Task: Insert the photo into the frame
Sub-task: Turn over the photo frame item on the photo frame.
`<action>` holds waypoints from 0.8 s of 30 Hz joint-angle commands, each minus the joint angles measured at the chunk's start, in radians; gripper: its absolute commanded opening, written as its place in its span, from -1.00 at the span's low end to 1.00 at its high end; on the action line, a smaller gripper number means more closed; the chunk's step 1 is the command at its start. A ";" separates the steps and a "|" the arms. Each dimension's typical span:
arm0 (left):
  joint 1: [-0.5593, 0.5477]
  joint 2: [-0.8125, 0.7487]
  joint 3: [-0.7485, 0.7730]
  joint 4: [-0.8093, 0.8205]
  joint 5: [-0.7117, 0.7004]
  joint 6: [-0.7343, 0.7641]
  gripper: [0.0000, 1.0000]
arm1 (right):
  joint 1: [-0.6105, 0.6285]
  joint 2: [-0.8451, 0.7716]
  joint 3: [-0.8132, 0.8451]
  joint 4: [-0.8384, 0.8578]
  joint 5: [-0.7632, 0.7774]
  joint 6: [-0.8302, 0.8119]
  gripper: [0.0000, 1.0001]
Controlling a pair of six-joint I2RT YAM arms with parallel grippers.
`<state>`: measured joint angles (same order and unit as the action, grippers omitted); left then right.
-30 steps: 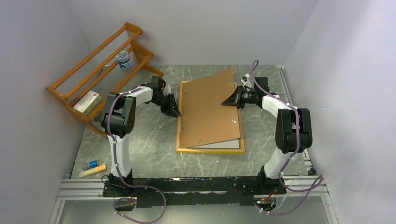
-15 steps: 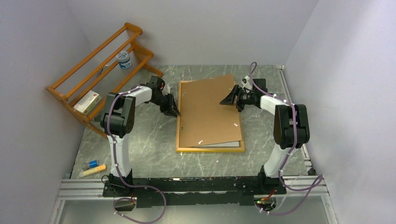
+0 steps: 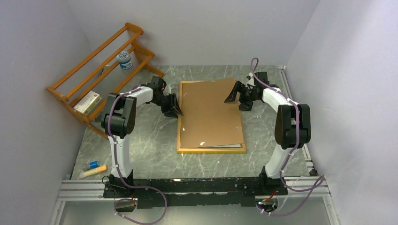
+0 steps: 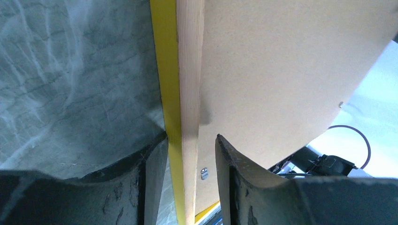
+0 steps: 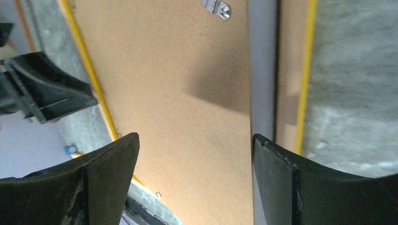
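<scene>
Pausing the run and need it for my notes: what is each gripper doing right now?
Left gripper: open, straddling one side rail of the frame, not clamped.
Right gripper: open wide over the hardboard panel, holding nothing.

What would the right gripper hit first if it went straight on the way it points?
The right gripper would probably meet the brown board on the frame first, though depth is unclear.

You had the frame [image 3: 211, 151] lying mid-tabletop [image 3: 145, 140] with the panel [image 3: 209, 115] on it, the rack [image 3: 101, 70] at the far-left corner.
</scene>
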<state>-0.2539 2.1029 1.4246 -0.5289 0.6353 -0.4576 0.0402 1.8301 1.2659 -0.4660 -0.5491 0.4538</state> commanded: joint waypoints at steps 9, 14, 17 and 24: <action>-0.005 -0.039 0.017 -0.038 -0.068 0.017 0.18 | 0.024 -0.047 -0.021 -0.153 0.383 -0.086 0.84; -0.005 -0.053 -0.006 -0.044 -0.082 0.005 0.21 | 0.075 -0.053 -0.079 -0.120 0.429 -0.060 0.82; -0.005 -0.074 -0.029 -0.043 -0.087 -0.005 0.24 | 0.099 -0.070 -0.113 -0.107 0.438 -0.036 0.82; -0.004 -0.108 -0.064 -0.062 -0.101 0.003 0.24 | 0.142 -0.146 -0.164 -0.091 0.519 0.031 0.81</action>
<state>-0.2584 2.0449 1.3849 -0.5587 0.5797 -0.4656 0.1703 1.7622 1.1191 -0.5903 -0.1066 0.4305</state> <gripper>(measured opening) 0.623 0.905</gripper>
